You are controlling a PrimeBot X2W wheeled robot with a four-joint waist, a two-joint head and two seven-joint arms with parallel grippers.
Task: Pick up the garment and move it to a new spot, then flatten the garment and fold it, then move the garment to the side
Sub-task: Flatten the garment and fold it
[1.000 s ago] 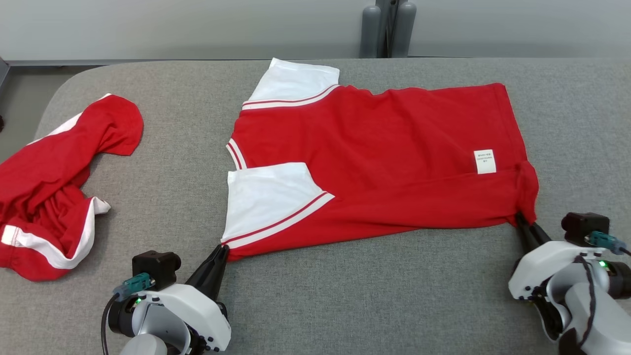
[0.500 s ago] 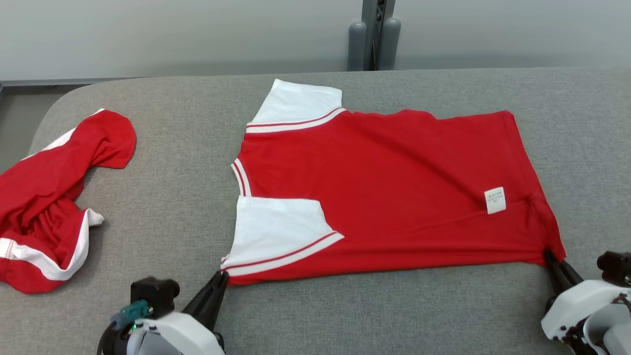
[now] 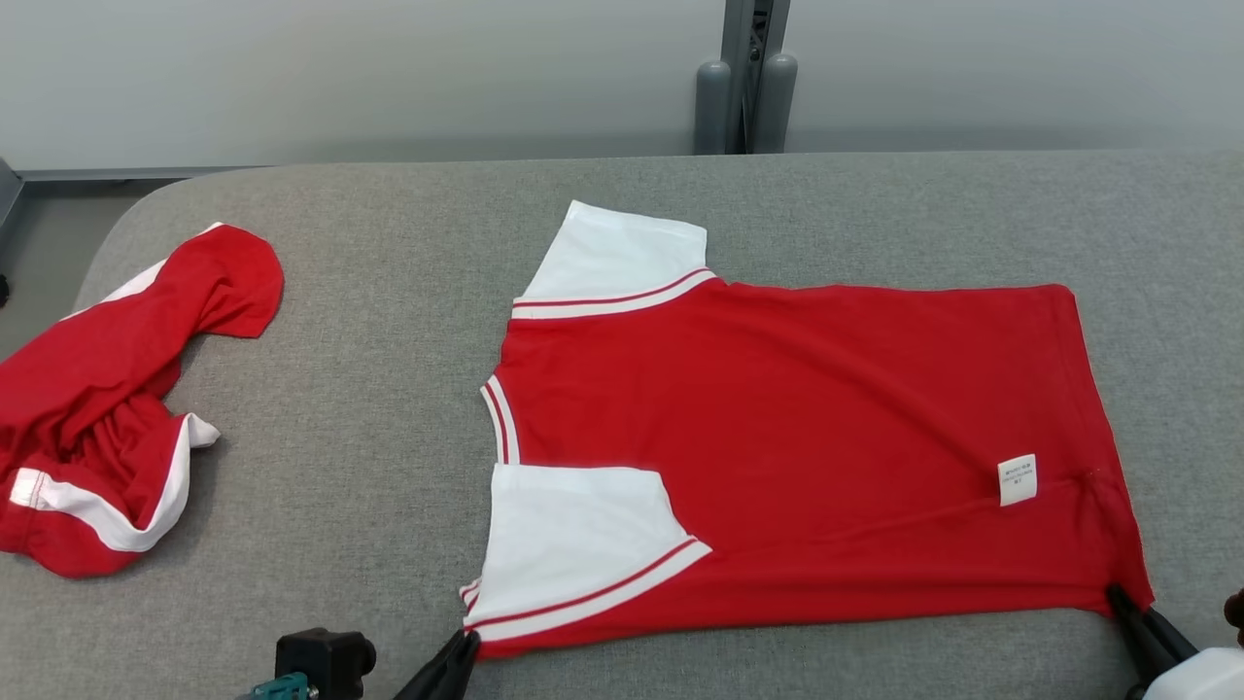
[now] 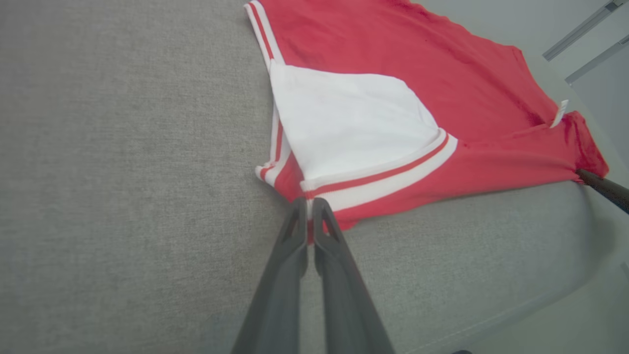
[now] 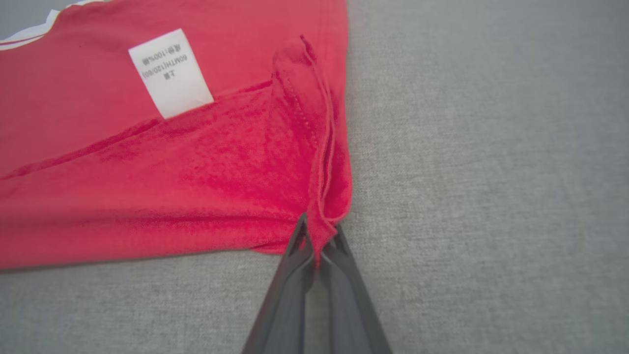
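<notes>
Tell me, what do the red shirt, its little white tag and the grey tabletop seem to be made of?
The red shirt looks like a soft, matte knit, probably cotton jersey: it creases and bunches limply at the hem corner. The white tag looks like thin, smooth printed fabric with crisp edges. The grey tabletop seems covered in a coarse, felt-like matte cloth with a flecked weave.

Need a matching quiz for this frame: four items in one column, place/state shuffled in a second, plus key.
Column 1
1. left gripper
2. right gripper
3. care label
4. crumpled red garment

Column 2
A. bunched at the left end of the table
B. shut on the hem corner of the red shirt
C. lying on red fabric near the hem
D. shut on the shirt's near edge beside the white sleeve

Pairs: 1-D, 2-B, 3-C, 4-A
</notes>
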